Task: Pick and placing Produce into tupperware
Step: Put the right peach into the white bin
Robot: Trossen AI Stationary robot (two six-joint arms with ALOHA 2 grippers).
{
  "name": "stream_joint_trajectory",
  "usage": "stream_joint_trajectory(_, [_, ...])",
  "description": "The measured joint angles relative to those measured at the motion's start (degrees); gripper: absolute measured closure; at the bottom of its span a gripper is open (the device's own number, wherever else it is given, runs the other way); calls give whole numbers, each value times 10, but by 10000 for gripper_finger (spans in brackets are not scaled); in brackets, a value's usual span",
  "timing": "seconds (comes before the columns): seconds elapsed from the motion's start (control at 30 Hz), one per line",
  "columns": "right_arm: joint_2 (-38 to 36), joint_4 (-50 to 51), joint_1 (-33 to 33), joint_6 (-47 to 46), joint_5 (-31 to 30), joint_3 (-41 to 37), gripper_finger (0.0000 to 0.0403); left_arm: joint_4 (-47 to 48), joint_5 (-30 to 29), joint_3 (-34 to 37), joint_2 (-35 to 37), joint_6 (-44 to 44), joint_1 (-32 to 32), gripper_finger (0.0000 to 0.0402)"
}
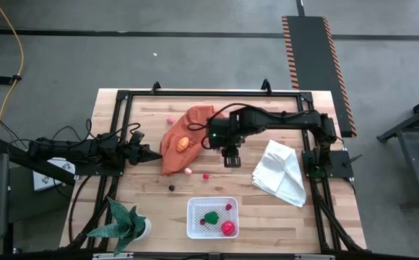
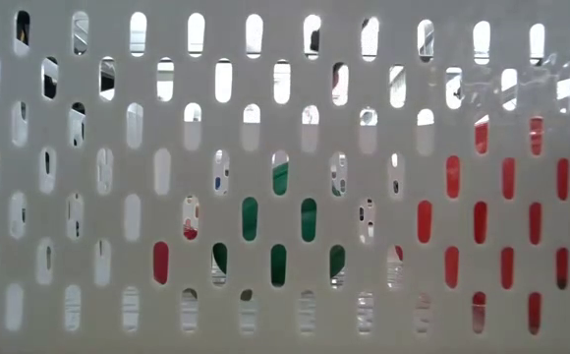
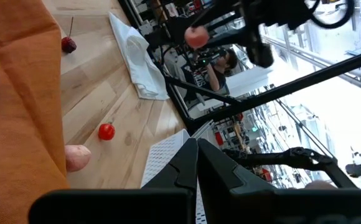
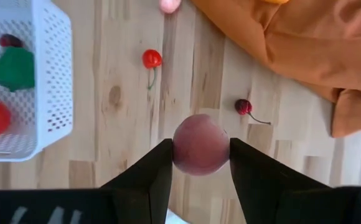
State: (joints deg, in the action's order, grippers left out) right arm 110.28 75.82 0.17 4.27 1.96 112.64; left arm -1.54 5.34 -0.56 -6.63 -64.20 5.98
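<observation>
My right gripper (image 4: 200, 155) hangs above the table's middle (image 1: 231, 160), shut on a round pink fruit (image 4: 200, 144), which also shows in the left wrist view (image 3: 197, 36). The white tupperware (image 1: 192, 217) stands at the near edge, holding a green piece (image 1: 212, 217), a red piece (image 1: 228, 229) and a small dark one. Loose produce lies on the wood: a red cherry (image 4: 151, 59), a dark cherry (image 4: 243, 106), a pink piece (image 1: 188, 171). An orange piece (image 1: 183, 143) rests on the orange cloth (image 1: 188, 133). My left gripper (image 1: 152, 156) waits shut at the table's left. My right gripper pinches the round pink fruit between its two fingers, one on each opposite side (image 4: 179, 149). The fingers come from above, pointing steeply down. The fruit is lifted clear of the table, well above the wood.
A folded white cloth (image 1: 280, 172) lies right of the gripper. A potted plant (image 1: 126, 224) stands at the near left corner. In the low view the tupperware's slotted wall (image 2: 98, 197) fills the picture. Bare wood lies between the cloths and the tupperware.
</observation>
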Motion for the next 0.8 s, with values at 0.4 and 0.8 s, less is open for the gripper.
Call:
stream_joint_trajectory(0.4, [0,52,28,-155,58,95,263,0,0,0,0,0,0,401])
stream_joint_trajectory(0.8, [0,68,72,-335,82,94,263,0,0,0,0,0,0,401])
